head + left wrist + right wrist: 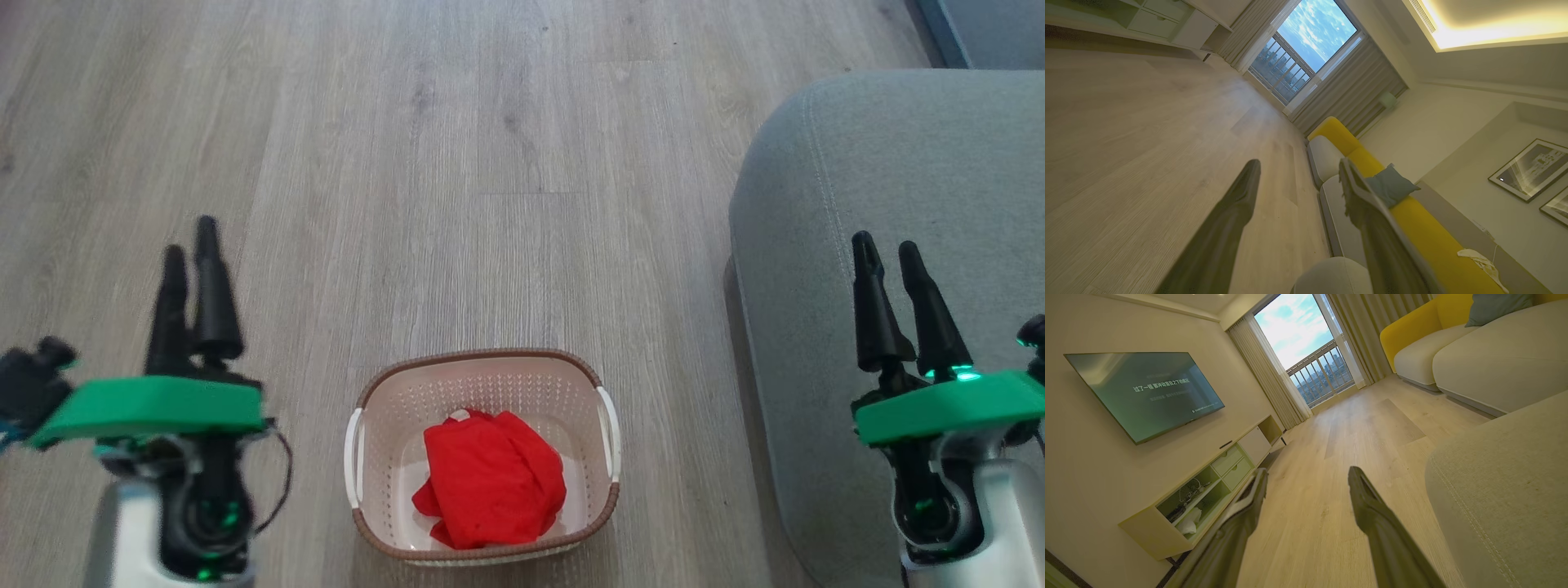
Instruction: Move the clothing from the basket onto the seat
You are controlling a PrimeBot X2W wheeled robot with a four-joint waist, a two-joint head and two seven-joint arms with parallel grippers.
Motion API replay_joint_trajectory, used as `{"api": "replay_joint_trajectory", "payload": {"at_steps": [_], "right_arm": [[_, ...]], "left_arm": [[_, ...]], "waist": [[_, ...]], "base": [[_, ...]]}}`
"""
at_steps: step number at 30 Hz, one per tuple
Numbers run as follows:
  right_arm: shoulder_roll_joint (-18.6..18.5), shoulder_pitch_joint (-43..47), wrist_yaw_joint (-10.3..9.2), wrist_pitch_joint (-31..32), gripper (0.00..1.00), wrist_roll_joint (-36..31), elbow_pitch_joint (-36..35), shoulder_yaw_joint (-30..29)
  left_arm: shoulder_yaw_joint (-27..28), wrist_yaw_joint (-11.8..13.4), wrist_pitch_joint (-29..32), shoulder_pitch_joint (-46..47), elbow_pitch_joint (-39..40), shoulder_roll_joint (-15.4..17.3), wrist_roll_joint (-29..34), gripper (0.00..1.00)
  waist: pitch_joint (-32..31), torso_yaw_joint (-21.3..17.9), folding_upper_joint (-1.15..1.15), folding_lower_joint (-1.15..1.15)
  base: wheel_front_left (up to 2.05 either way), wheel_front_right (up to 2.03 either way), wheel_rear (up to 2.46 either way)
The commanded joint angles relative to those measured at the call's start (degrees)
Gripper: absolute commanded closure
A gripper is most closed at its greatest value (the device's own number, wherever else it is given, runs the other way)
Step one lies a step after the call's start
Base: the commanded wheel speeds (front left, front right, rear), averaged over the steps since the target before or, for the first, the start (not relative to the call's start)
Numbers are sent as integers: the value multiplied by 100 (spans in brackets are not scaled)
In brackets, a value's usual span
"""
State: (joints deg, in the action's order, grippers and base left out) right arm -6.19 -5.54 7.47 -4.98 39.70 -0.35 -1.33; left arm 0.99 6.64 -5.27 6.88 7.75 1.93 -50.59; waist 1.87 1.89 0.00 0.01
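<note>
The clothing (pixel 490 478) lay bunched inside the basket (pixel 482 359) — both pairs of jaws wide and empty, either side of it — so the pick called for a straight descent onto the fabric's crest.

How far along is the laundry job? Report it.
Done: nothing; the red clothing lies in the basket, and the seat shows none. In hand: nothing; left gripper and right gripper are open, apart from the basket. Left: carry the clothing to the seat.
</note>
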Motion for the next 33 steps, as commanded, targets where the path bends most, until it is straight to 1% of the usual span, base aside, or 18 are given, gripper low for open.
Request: {"api": "replay_joint_trajectory", "payload": {"at_steps": [1,3,4,6,12,15,18,23,26,30,33], "right_arm": [[-158,-338,2,-91,0,-267,-237,111],[-189,-335,2,-124,0,-441,-231,185],[-189,-335,2,-124,0,-441,-231,185],[-200,-336,2,-158,0,-576,-228,234],[-265,-296,2,-260,0,-998,-164,405],[-311,-279,2,-311,0,-1154,-131,522],[-294,-253,2,-362,0,-1286,-64,540],[-394,-200,2,-445,0,-1592,169,734],[-412,-175,2,-496,0,-1765,374,813],[-395,-168,2,-564,0,-1977,660,864],[-379,-171,2,-615,0,-2114,820,868]], "left_arm": [[-89,76,-69,269,279,61,289,0],[-303,94,-102,280,310,62,648,0],[-303,94,-102,280,310,62,648,0],[-513,160,-136,296,342,63,997,0],[-1046,474,-237,337,322,67,1859,0],[-1290,663,-287,356,258,124,2198,0],[-1561,855,-338,374,159,232,2448,0],[-1977,1233,-421,387,-127,396,2805,0],[-2206,1395,-471,398,-343,476,2986,0],[-2385,1510,-538,357,-646,483,3120,0],[-2445,1514,-589,335,-846,451,3239,0]], "waist": [[-5,-3,0,-1],[-2,-8,0,-1],[-2,-8,0,-1],[5,-16,0,-1],[14,-44,0,-1],[14,-60,0,-1],[8,-76,0,-1],[-18,-89,0,-1],[-33,-96,0,-1],[-45,-96,0,-1],[-44,-93,0,-1]], "base": [[0,0,0],[0,0,0],[0,0,0],[0,0,0],[0,0,0],[0,0,0],[0,0,0],[0,0,0],[0,0,0],[0,0,0],[0,0,0]]}}
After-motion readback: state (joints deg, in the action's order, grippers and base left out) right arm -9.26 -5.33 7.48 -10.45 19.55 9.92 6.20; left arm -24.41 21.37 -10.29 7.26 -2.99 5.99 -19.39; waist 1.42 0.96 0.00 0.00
